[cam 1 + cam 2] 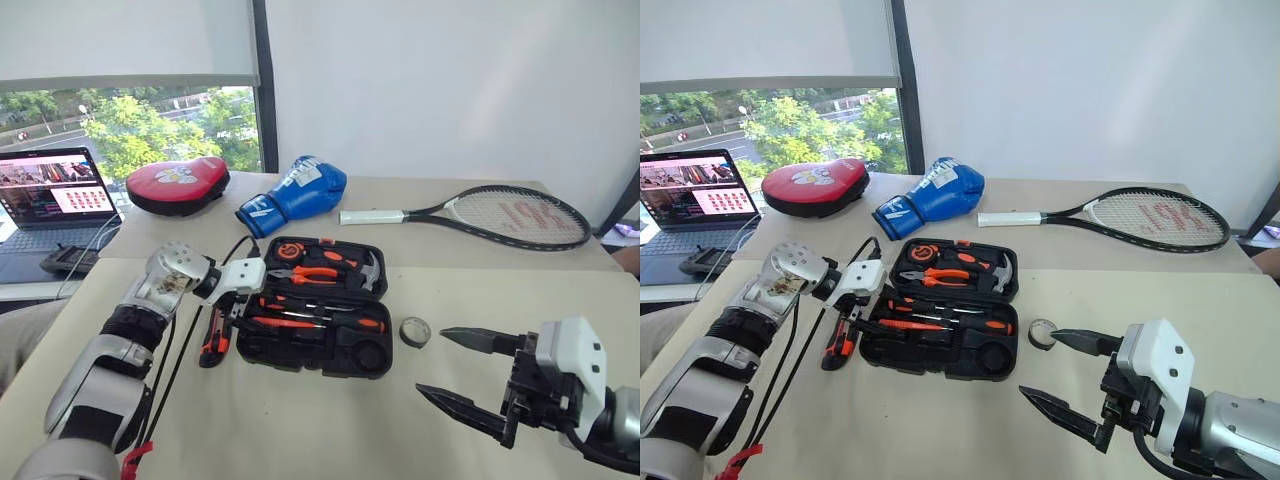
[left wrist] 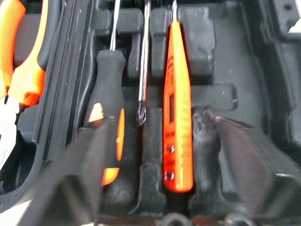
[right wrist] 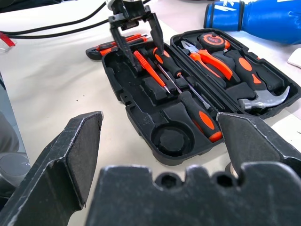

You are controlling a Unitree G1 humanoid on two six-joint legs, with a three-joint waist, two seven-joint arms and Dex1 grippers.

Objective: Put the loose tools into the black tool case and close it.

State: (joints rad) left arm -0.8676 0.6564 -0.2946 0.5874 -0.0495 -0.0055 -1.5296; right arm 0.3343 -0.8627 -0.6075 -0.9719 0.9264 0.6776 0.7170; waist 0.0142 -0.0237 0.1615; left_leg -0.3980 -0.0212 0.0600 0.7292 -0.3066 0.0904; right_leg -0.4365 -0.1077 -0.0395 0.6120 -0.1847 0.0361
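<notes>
The black tool case [image 1: 262, 350] lies open in the middle of the table. Two orange-and-black screwdrivers [image 3: 203, 118] and an orange tester screwdriver [image 2: 176, 117] rest in its near half. My left gripper [image 3: 148, 61] hangs open over the case's left end, its fingers [image 2: 82, 169] on either side of the tester and apart from it. A black-orange utility knife [image 1: 213, 340] lies on the table just left of the case. The small black tape roll [image 1: 415, 331] sits on the table to the case's right. My right gripper [image 1: 455, 370] is open and empty, near the tape roll.
Pliers [image 1: 312, 275], a hammer [image 1: 368, 270] and a round tape measure [image 1: 290, 251] sit in the case's far half. Behind it lie a blue boxing glove [image 1: 296, 194], a red pad [image 1: 178, 185] and a tennis racket [image 1: 500, 215]. A laptop [image 1: 50, 200] stands far left; black cables [image 1: 175, 370] run along my left arm.
</notes>
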